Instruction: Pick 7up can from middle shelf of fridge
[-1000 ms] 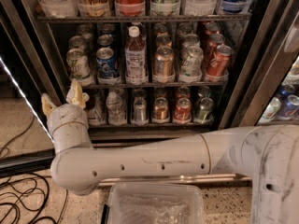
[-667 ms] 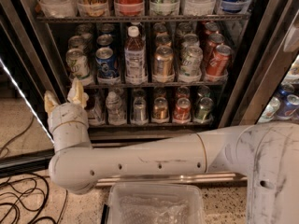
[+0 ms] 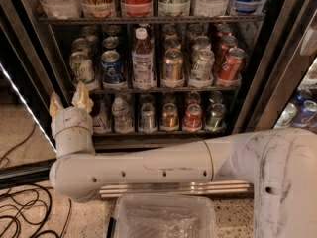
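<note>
The fridge (image 3: 277,58) stands open in front of me. The middle shelf (image 3: 158,89) holds rows of cans and a bottle. The 7up can (image 3: 81,66), pale silver with green markings, stands at the front of the leftmost row, next to a blue Pepsi can (image 3: 113,66). My gripper (image 3: 68,100) is open and empty. It points forward, below and slightly left of the 7up can, in front of the lower shelf's left end and apart from the can. A similar pale can (image 3: 202,63) stands further right, beside a gold can (image 3: 173,66).
A bottle of dark reddish-brown drink and a red can (image 3: 230,63) share the middle shelf. Large bottles stand on the rack above (image 3: 148,19), small cans and water bottles on the one below (image 3: 158,131). A clear plastic bin (image 3: 163,217) is under my arm. Cables (image 3: 25,212) lie on the floor at left.
My gripper has edged slightly toward the middle shelf's left end. The cans have not moved.
</note>
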`<state>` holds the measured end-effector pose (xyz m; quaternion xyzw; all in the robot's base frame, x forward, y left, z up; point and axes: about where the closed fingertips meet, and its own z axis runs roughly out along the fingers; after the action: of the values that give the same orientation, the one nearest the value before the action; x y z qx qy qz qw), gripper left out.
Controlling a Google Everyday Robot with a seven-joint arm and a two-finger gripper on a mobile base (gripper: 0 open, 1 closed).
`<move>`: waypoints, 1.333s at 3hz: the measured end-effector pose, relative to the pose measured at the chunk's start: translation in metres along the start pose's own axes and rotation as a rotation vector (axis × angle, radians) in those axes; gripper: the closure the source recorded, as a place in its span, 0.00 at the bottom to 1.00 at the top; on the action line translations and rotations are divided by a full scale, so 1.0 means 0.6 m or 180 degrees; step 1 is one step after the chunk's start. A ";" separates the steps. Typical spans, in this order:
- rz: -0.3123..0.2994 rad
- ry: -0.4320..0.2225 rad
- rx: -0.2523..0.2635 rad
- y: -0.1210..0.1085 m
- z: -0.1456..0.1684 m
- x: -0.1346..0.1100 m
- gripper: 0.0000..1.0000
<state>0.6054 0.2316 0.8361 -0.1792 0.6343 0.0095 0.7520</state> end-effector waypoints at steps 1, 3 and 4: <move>0.0003 0.0025 0.0068 -0.007 0.019 0.006 0.38; -0.0005 0.0089 0.0243 -0.039 0.044 0.018 0.35; 0.0007 0.0136 0.0281 -0.049 0.055 0.026 0.36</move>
<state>0.6471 0.2099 0.8334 -0.1453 0.6502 -0.0216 0.7454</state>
